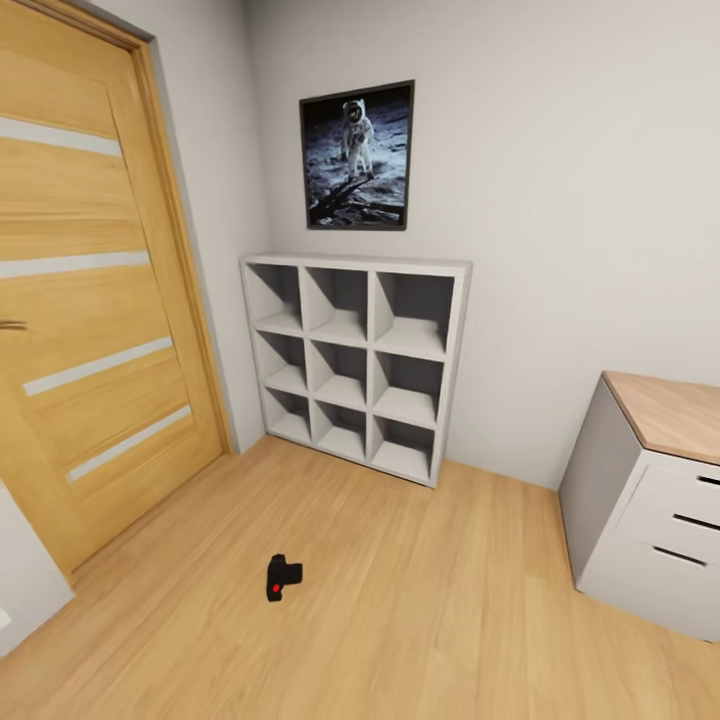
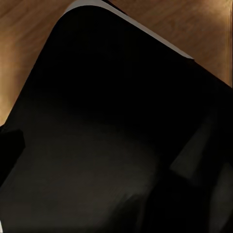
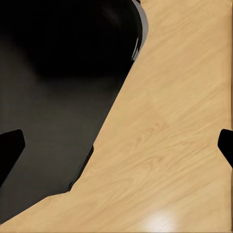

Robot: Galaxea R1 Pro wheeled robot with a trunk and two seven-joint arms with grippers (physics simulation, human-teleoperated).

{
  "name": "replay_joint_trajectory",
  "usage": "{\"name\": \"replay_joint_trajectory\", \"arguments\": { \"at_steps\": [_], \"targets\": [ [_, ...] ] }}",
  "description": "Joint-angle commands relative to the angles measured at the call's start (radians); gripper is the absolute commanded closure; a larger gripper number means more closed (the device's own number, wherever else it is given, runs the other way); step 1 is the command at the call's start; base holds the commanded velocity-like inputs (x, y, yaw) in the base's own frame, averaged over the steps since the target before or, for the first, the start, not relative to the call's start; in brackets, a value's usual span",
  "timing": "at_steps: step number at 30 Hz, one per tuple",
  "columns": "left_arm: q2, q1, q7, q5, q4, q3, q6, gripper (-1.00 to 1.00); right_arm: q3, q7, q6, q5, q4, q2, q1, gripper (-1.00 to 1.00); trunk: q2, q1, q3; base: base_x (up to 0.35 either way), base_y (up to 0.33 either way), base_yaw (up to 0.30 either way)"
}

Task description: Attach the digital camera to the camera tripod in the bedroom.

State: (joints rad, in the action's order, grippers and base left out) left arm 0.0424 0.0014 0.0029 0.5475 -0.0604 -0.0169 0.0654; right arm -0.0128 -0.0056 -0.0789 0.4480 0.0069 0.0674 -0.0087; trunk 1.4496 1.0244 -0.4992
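The digital camera, small and black with a red button on top, lies on the light wood floor in front of the white cube shelf. The camera tripod is out of view. In the right wrist view my right gripper is open, its dark fingertips wide apart over bare floor beside the robot's black body. In the left wrist view my left gripper hangs over the black body, one fingertip at the frame's edge, and looks open with nothing in it.
A white nine-cube shelf stands against the far wall under a framed astronaut picture. A wooden door fills the left side. A wood-topped grey desk with drawers is at the right.
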Motion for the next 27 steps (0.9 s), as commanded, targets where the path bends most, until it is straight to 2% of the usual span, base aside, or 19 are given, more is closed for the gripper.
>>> {"name": "replay_joint_trajectory", "arguments": {
  "at_steps": [1, 13, 16, 27],
  "targets": [
    [0.000, 0.000, 0.002, 0.002, -0.001, -0.001, 0.002, -1.00, -0.001, -0.001, -0.003, 0.003, 0.001, 0.000, -0.001, -1.00, 0.000, 0.001, -0.001, 0.317, 0.000, 0.005],
    [0.001, 0.000, 0.005, 0.002, -0.001, -0.002, 0.002, -1.00, 0.003, -0.002, -0.004, 0.003, 0.001, -0.001, -0.001, -1.00, 0.000, 0.001, -0.001, 0.317, -0.049, 0.001],
    [-0.013, 0.000, 0.005, 0.013, -0.001, -0.014, 0.016, -1.00, 0.020, 0.000, -0.006, 0.002, 0.006, 0.002, 0.000, -1.00, 0.000, 0.001, -0.001, 0.000, 0.000, 0.000],
    [-0.002, 0.000, 0.006, 0.010, -0.002, -0.015, 0.017, -1.00, 0.003, 0.000, -0.005, 0.006, 0.007, 0.016, 0.001, -1.00, 0.000, 0.001, -0.001, 0.000, 0.000, 0.000]
  ]
}}
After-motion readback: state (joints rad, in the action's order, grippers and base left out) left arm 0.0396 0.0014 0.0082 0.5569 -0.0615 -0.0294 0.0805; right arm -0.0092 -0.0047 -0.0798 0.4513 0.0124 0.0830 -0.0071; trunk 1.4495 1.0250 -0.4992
